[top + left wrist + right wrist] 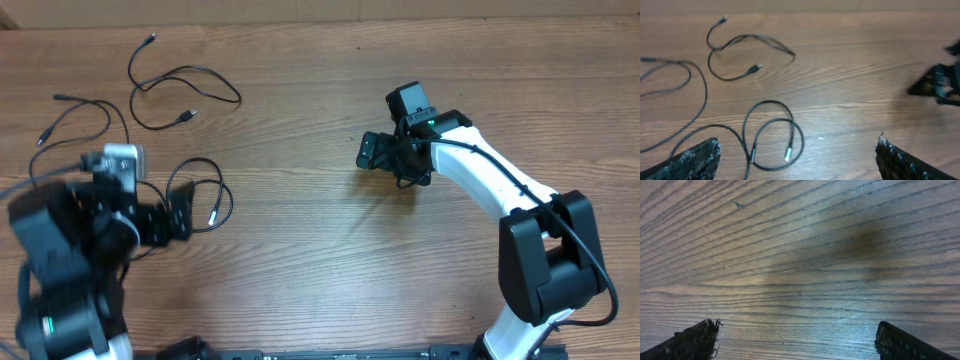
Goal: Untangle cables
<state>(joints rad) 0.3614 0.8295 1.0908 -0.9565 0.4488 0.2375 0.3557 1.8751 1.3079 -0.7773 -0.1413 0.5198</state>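
Cables: three thin black cords, all on the left part of the wooden table [330,260].
Upper cable [755,36]: farthest from the arms, bent into an open loop, one small plug [756,66] curled inward, apart from the other two.
Left cable [705,87]: long arc along the left edge, running out of the left wrist view; cannot tell whether it crosses the next one lower down.
Silver-tipped cable [771,102]: coiled into overlapping loops, silver tip [788,153] lying inside the coil, well below the left arm's pincer.
Left gripper [178,212]: blurred in the overhead view, spread wide, gripping nothing; fingers [697,157] high above the table.
Right gripper [375,152]: well apart from every cable, near the table's middle, jaws parted wide, fingers [692,340] low over wood grain and a dark shadow.
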